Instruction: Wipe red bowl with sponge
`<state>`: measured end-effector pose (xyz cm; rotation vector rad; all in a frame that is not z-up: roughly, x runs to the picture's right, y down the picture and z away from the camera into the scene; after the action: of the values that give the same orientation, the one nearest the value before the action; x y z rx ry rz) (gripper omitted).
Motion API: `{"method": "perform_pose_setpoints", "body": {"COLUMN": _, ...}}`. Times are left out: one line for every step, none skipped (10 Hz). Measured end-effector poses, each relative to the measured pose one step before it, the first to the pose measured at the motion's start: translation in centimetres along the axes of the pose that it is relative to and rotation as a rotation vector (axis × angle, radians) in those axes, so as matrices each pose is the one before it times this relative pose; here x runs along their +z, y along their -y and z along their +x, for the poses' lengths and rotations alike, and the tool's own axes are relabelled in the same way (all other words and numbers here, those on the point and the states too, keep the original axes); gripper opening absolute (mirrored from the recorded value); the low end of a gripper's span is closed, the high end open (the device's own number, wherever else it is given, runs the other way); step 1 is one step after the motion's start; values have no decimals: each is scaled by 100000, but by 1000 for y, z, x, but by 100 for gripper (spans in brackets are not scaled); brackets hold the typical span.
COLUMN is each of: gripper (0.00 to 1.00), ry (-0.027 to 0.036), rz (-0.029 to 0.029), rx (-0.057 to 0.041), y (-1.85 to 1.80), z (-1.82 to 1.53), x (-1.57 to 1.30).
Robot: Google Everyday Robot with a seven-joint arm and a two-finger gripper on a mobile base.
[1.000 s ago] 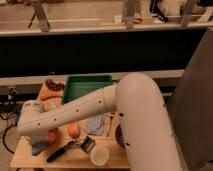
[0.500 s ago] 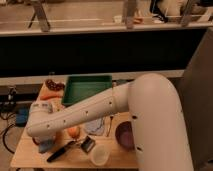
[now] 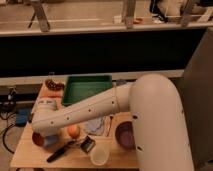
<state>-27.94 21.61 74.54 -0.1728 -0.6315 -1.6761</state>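
Claw point(image 3: 47, 136) closed, mostly hidden under wrist beside red bowl point(image 3: 37, 139); sponge point(image 3: 52, 142) half covered, hold unclear. Wrist lower than earlier.

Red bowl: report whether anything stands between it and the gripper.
Nothing visible does. The gripper, under the arm's end near the left edge of the table as seen in the camera view, hangs right beside the red bowl with the sponge at its tip. The orange lies off to the side.

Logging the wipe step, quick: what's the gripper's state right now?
Gripper: shut, apparently on the sponge, down low beside the red bowl.
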Motion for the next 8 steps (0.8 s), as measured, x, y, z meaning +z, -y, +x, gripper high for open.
{"method": "perform_pose_setpoints", "body": {"gripper": 5, "ry": -787, "rz": -872, "rx": 396, "y": -402, "z": 683, "x": 79}}
{"method": "perform_pose_setpoints", "body": {"gripper": 5, "ry": -590, "rz": -803, "rx": 191, "y": -368, "z": 562, "x": 71}}
{"method": "perform_pose_setpoints", "body": {"gripper": 5, "ry": -31, "rz": -249, "rx": -161, "y": -144, "z": 619, "x": 121}}
{"method": "perform_pose_setpoints", "body": {"gripper": 5, "ry": 407, "rz": -193, "rx": -672, "y": -48, "z": 783, "x": 275}}
{"method": "perform_pose_setpoints", "body": {"gripper": 5, "ry": 421, "rz": 229, "rx": -851, "y": 269, "z": 315, "x": 240}}
{"method": "perform_pose_setpoints", "body": {"gripper": 5, "ry": 300, "rz": 527, "rx": -1195, "y": 594, "z": 372, "x": 252}}
{"method": "perform_pose_setpoints", "body": {"gripper": 5, "ry": 506, "rz": 1064, "rx": -1214, "y": 661, "z": 187, "x": 162}}
{"method": "perform_pose_setpoints", "body": {"gripper": 5, "ry": 490, "rz": 1583, "rx": -984, "y": 550, "z": 162, "x": 146}}
